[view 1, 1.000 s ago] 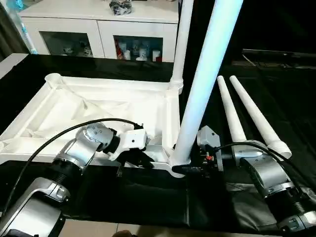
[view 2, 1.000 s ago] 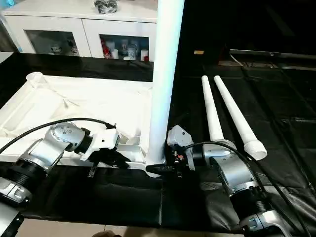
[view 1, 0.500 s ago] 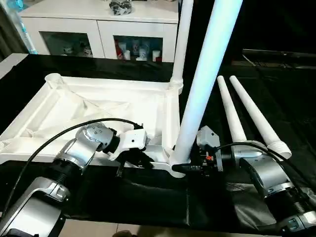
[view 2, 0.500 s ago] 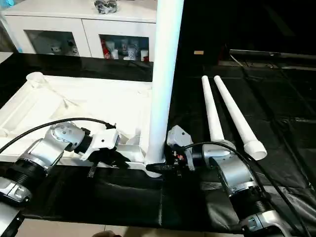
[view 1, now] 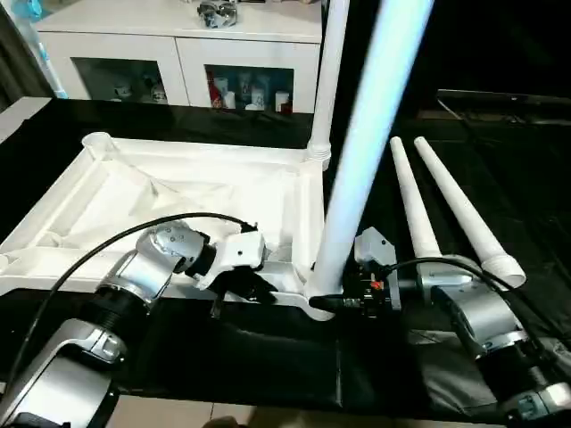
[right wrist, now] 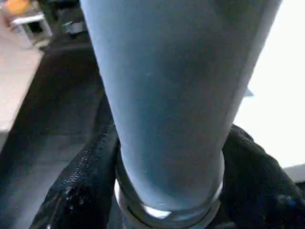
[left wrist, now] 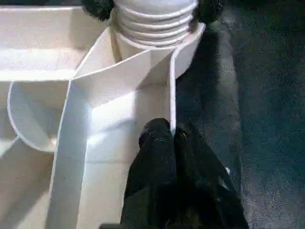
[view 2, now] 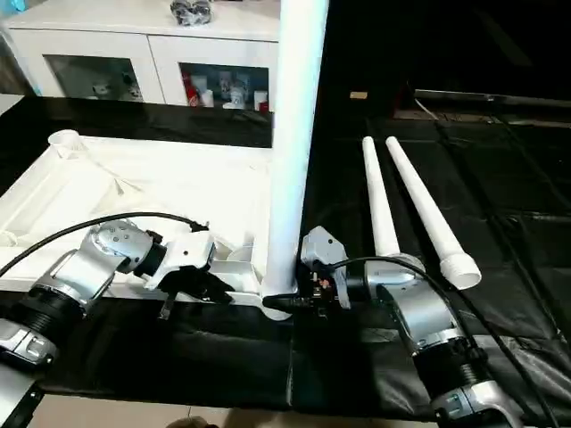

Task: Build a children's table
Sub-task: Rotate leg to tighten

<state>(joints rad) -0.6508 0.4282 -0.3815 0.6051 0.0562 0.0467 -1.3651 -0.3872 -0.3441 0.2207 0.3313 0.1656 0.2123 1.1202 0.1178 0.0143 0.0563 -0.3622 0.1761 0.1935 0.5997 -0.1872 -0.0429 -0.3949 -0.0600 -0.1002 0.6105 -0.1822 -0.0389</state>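
Two legs stand upright in the overturned tabletop (view 1: 178,192), which lies ribbed side up on the black surface (view 2: 500,232) toward its left side. The near leg (view 1: 361,152) rises from the socket at the tabletop's near right corner, and the right gripper (view 2: 287,301) grips its base there, one black finger (right wrist: 78,191) on each side of the tube. The far leg (view 1: 328,80) stands in the far right corner socket. The left gripper (view 1: 245,285) sits at the tabletop's near edge, just left of that same corner, its fingers (left wrist: 164,157) pinched tight on the thin rim wall. Two loose legs (view 2: 406,209) lie side by side on the surface, right of the tabletop, their wide ends toward the near edge.

Against the frame a second back, the near leg leans less to the right and stands closer to vertical, while both grippers keep their places.

From the left wrist, the threaded rings at the leg's foot show seated in the corner socket, with the right gripper's fingertips at either side. From the right wrist, the tube blocks nearly everything but the two fingers hugging it. A white cabinet (view 1: 178,53) stands beyond the far edge.
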